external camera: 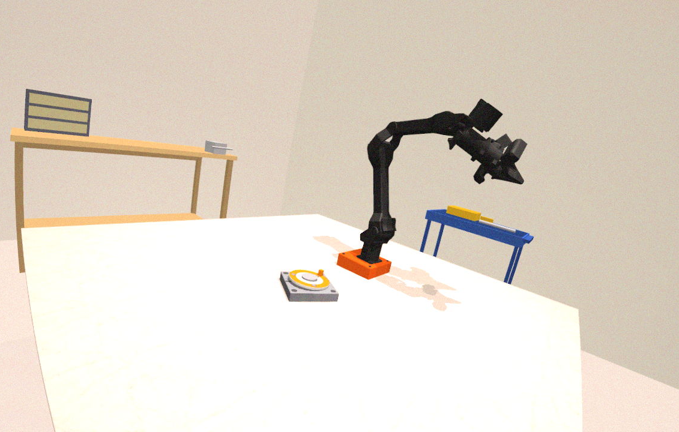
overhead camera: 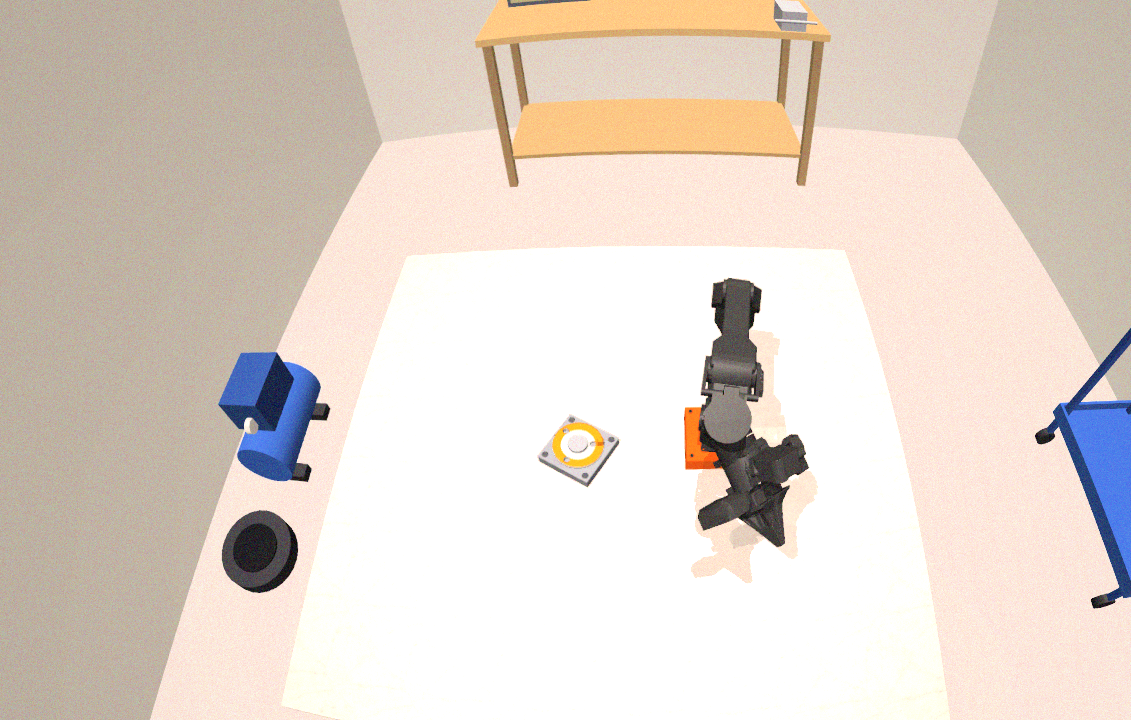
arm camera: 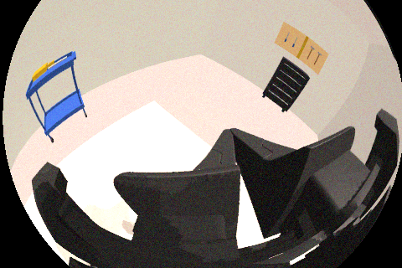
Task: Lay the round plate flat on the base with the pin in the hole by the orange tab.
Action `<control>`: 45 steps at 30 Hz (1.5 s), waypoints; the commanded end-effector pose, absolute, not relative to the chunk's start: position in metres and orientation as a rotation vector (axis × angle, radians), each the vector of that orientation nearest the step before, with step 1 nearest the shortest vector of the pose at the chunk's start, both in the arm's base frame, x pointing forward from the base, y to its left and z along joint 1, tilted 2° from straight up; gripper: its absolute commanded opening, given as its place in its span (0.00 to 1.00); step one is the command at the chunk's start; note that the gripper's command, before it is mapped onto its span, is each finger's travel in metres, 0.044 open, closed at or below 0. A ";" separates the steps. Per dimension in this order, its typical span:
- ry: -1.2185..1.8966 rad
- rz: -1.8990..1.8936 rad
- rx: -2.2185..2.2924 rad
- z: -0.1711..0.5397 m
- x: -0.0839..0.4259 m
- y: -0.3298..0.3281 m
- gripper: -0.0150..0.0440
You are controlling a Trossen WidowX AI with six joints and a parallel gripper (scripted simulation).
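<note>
Honestly the pin and the hole by the orange tab [external camera: 320, 272] are too small to make out from either wide view, so whether the round plate [overhead camera: 579, 443] is riding up or flat just can't be told; the tab only shows as a tiny stub on the plate's rim in the exterior view. The white post [overhead camera: 579, 442] pokes through the middle of the yellow-orange ring, and the whole thing sits on the grey square base [overhead camera: 554, 457] near the middle of the white table top [overhead camera: 479, 582], a bit left of the arm's orange mount [overhead camera: 693, 440]. The gripper [external camera: 503, 173] hangs high in the air, well apart from the plate, out to the right of the mount, with its fingers pinched together on nothing. The wrist view is mostly wall, floor and table corner, with the dark gripper across the lower part, so it misses the plate completely. Around the room: a wooden shelf table [overhead camera: 651, 80] at the far wall, its top cut off in the overhead view, a blue cart [overhead camera: 1128, 465] on the right, partly cut by the frame edge, a blue motor-looking thing [overhead camera: 269, 416] and a black tyre [overhead camera: 259, 550] on the pale floor to the left, and a black drawer cabinet [arm camera: 286, 83] seen only from the wrist.
</note>
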State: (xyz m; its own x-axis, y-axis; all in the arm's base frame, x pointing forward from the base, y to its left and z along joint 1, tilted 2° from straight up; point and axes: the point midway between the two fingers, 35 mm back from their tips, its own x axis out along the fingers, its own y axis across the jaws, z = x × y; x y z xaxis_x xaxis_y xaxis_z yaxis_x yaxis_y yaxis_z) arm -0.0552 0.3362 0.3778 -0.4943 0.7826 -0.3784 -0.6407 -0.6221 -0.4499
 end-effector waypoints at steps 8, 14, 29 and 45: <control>0.441 1.623 -0.681 0.275 0.102 0.328 0.25; 0.755 1.310 -0.587 0.227 0.170 0.287 0.25; 1.413 0.348 -0.165 0.114 0.250 0.097 0.25; 1.538 0.092 -0.034 0.086 0.241 0.042 0.25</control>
State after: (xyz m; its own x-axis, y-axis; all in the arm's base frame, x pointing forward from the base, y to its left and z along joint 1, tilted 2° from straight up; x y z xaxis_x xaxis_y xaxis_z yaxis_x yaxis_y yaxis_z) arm 0.2423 0.0444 0.0932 0.0408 0.0472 -0.9981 -0.0908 0.9949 0.0433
